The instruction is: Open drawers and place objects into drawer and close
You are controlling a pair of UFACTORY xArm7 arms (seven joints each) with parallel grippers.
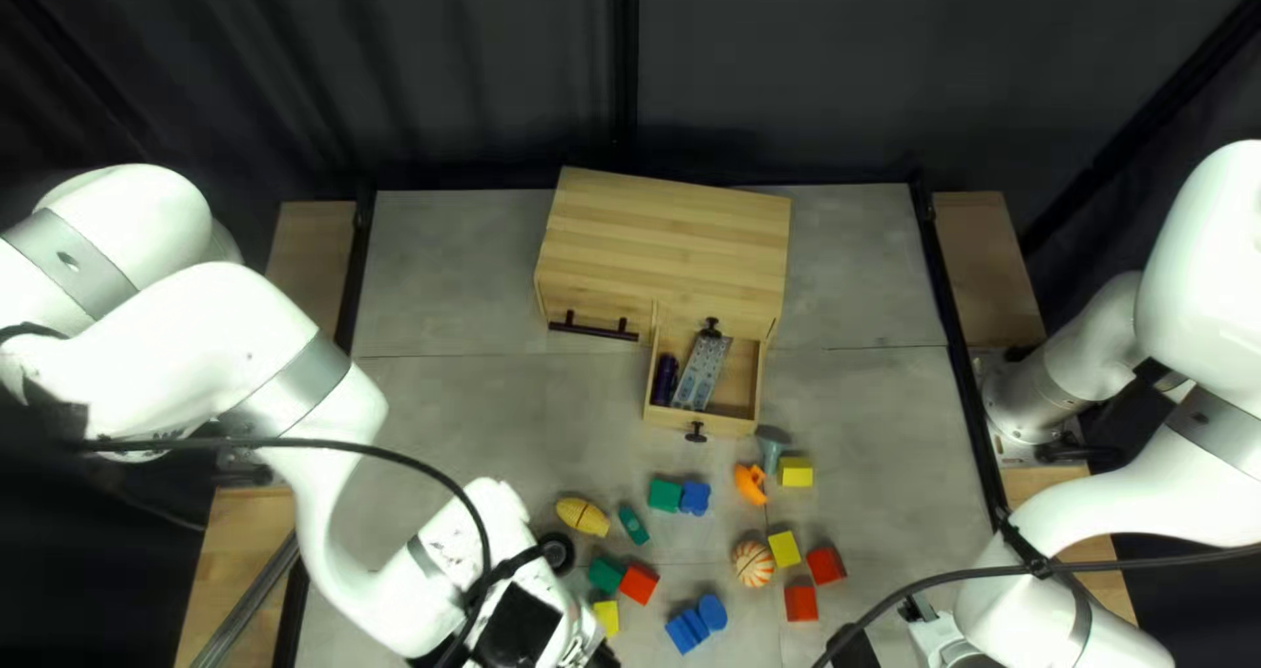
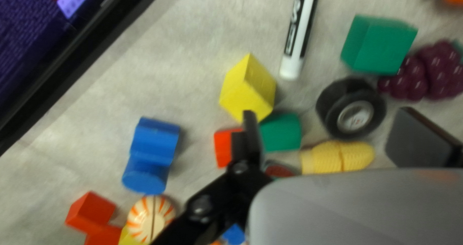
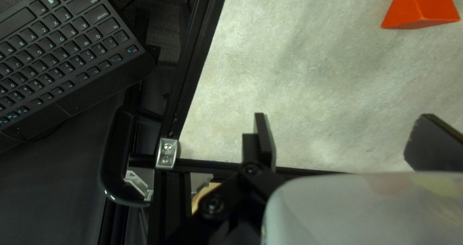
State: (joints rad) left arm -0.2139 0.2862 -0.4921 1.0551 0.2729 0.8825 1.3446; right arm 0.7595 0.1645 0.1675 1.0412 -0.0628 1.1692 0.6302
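Observation:
In the top left view my left gripper is low at the near edge, and my right gripper is at the near edge to its right. A wooden cabinet has its right drawer pulled out, holding a grey patterned item and a dark purple one. The left drawer, with a bar handle, is closed. In the left wrist view my left gripper stands open above a toy corn and a black wheel. In the right wrist view my right gripper is open over bare table.
Blocks and toys, including an orange-striped ball and a yellow block, lie before the drawer. A marker and toy grapes lie near the wheel. A keyboard rests beyond the black table-edge rail.

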